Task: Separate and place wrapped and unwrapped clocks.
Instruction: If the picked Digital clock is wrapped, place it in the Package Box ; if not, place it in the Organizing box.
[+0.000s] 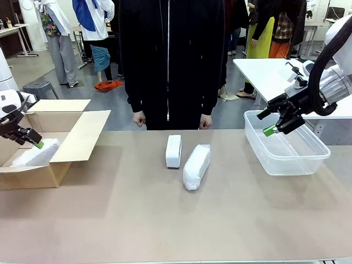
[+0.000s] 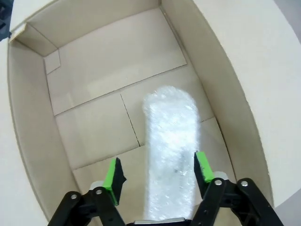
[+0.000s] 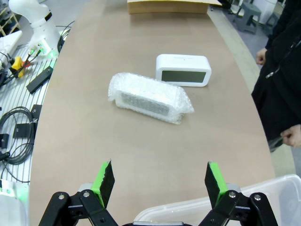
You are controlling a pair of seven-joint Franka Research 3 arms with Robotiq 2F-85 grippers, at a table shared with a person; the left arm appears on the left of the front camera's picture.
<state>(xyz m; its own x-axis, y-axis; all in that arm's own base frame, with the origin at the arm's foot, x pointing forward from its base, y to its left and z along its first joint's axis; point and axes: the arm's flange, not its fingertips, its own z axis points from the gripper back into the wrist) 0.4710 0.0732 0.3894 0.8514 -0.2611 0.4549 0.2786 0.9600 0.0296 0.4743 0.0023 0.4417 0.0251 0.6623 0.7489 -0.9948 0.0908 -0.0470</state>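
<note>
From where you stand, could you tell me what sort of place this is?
Probably a robotics lab or workshop: a robot arm reaches over a brown table shared with a person, loose cables lie beside it, and a white work table stands behind.

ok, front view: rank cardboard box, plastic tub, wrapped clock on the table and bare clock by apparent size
1. cardboard box, flaps included
2. plastic tub
3. wrapped clock
4. bare clock, only slightly smaller and a little farther back, so 3 and 4 are unsure
</note>
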